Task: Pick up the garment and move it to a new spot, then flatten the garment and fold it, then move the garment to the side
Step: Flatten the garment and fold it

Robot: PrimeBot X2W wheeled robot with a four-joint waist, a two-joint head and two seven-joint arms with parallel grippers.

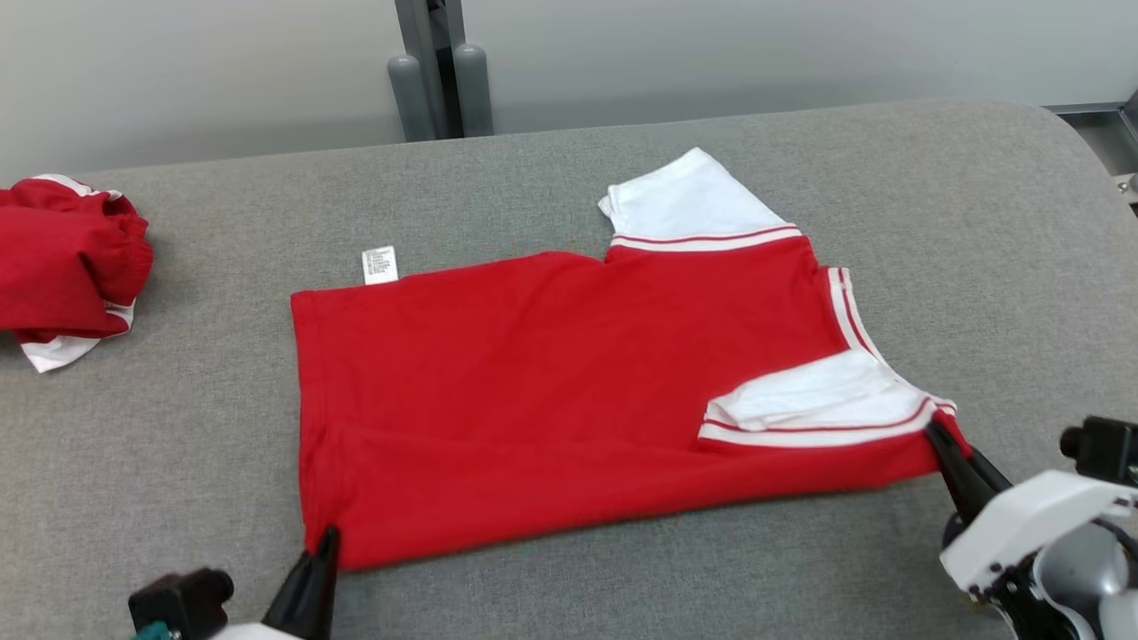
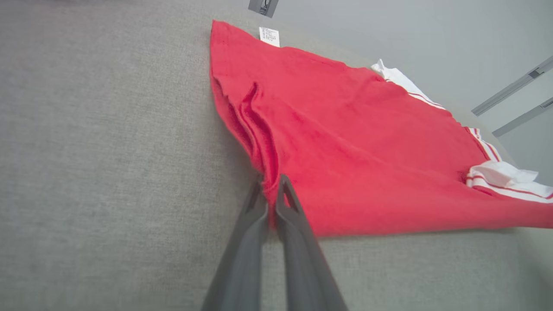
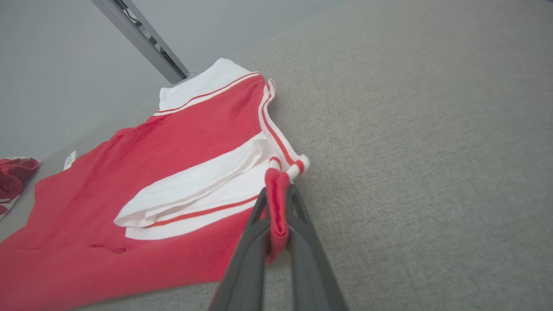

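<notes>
The garment (image 1: 569,391) is a red shirt with white, red-striped sleeves, lying spread across the grey table (image 1: 622,578). One white sleeve (image 1: 689,200) points to the far side; the other sleeve (image 1: 818,404) is folded onto the body. My left gripper (image 1: 327,538) is shut on the near left hem corner, where the left wrist view has the red cloth (image 2: 345,142) pinched between the fingertips (image 2: 287,190). At the near right, my right gripper (image 1: 938,436) is shut on the shoulder corner; a fold of the red fabric (image 3: 276,194) sits between its fingers (image 3: 298,216).
A second crumpled red and white garment (image 1: 67,262) lies at the table's far left edge. A white label (image 1: 380,265) sticks out at the shirt's far edge. A grey post (image 1: 440,71) stands behind the table against the pale wall.
</notes>
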